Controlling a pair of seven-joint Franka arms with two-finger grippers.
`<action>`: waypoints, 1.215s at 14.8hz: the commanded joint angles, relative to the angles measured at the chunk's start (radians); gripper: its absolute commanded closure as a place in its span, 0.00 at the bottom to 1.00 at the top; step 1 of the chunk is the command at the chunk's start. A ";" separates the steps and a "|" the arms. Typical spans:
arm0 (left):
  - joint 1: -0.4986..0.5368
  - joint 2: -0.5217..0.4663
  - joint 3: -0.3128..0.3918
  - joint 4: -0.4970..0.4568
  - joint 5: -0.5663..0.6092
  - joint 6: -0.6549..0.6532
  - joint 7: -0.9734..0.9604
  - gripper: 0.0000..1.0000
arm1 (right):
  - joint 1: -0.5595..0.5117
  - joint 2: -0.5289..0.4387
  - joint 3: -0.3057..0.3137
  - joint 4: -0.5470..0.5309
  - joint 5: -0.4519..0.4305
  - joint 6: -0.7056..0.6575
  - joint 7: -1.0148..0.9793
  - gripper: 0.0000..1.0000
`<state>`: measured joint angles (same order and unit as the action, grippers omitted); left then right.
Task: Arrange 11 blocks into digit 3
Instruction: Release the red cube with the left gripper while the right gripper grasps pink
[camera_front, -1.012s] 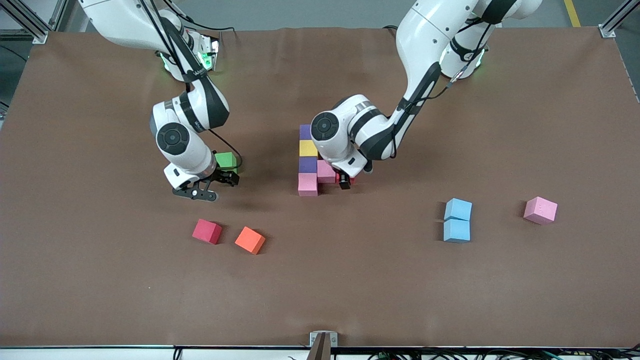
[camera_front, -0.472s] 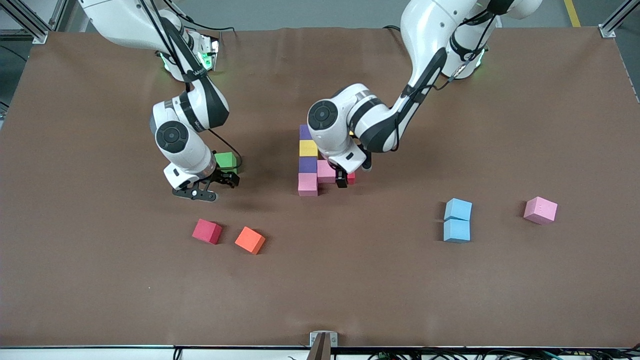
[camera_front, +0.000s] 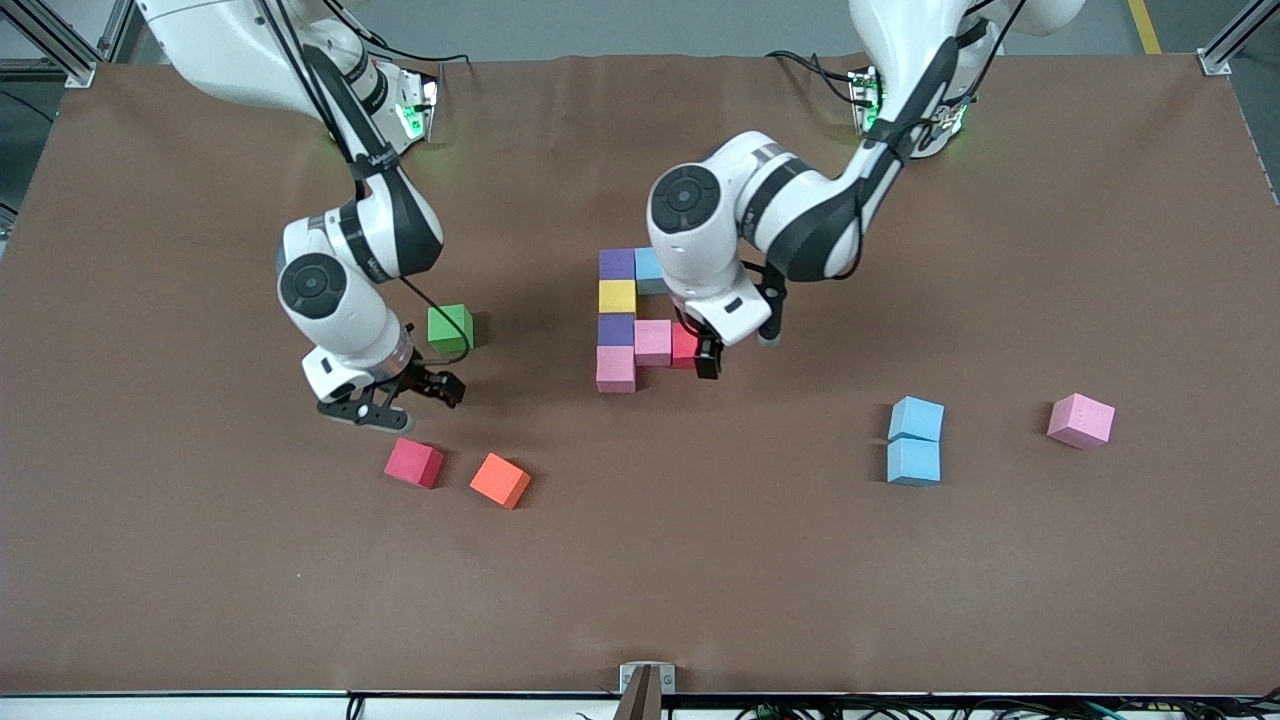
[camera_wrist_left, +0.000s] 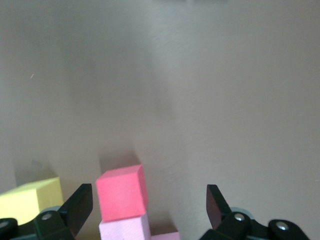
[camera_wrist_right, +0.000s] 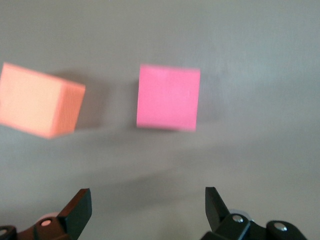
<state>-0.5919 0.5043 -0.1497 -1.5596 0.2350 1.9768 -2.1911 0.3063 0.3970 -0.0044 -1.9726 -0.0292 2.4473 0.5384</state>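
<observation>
Showing partial digit 3 (camera_front: 636, 322) at frame centre, long axis running up-down in the front view: column of purple cube (camera_front: 617, 264), yellow cube (camera_front: 617, 296), second purple cube (camera_front: 616, 329) and pink cube (camera_front: 616, 369), all touching. Prongs pointing toward the left arm's end of the table: light blue cube (camera_front: 649, 266) beside the top purple one, then pink cube (camera_front: 653, 342) plus red cube (camera_front: 685, 346) off the second purple one. Left gripper (camera_front: 710, 358) high above the table near the red cube's edge in the front view, fingers spread wide, nothing held; in the left wrist view (camera_wrist_left: 149, 205) red cube (camera_wrist_left: 122, 193) between the open fingers, pink below it, yellow (camera_wrist_left: 30, 201) at lower left. Right gripper (camera_front: 392, 398) at centre left of the front view, over bare table above a loose red cube (camera_front: 414, 463), fingers wide apart and empty; right wrist view (camera_wrist_right: 148, 209) showing that red cube (camera_wrist_right: 168, 97) and orange cube (camera_wrist_right: 40, 106) ahead. Orange cube (camera_front: 500, 480) just beside the loose red one, both turned askew. Green cube (camera_front: 450, 327) near the right arm's wrist. Two light blue cubes (camera_front: 915, 419) (camera_front: 913, 461) touching, stacked up-down at right of frame; loose pink cube (camera_front: 1080, 420) farther right, rotated slightly. Brown table (camera_front: 700, 580) under everything.
</observation>
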 joint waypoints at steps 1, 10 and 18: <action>0.053 -0.001 -0.002 0.036 0.012 -0.015 0.137 0.00 | -0.042 0.120 -0.005 0.141 -0.055 -0.007 -0.033 0.00; 0.245 -0.007 -0.005 0.136 0.004 -0.116 0.710 0.00 | -0.093 0.267 -0.005 0.307 -0.051 -0.010 -0.043 0.00; 0.360 -0.023 -0.004 0.142 0.003 -0.125 1.132 0.01 | -0.076 0.278 -0.005 0.342 -0.038 -0.085 0.029 0.00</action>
<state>-0.2624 0.4992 -0.1461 -1.4195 0.2350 1.8741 -1.1728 0.2220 0.6578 -0.0166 -1.6429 -0.0748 2.3746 0.5131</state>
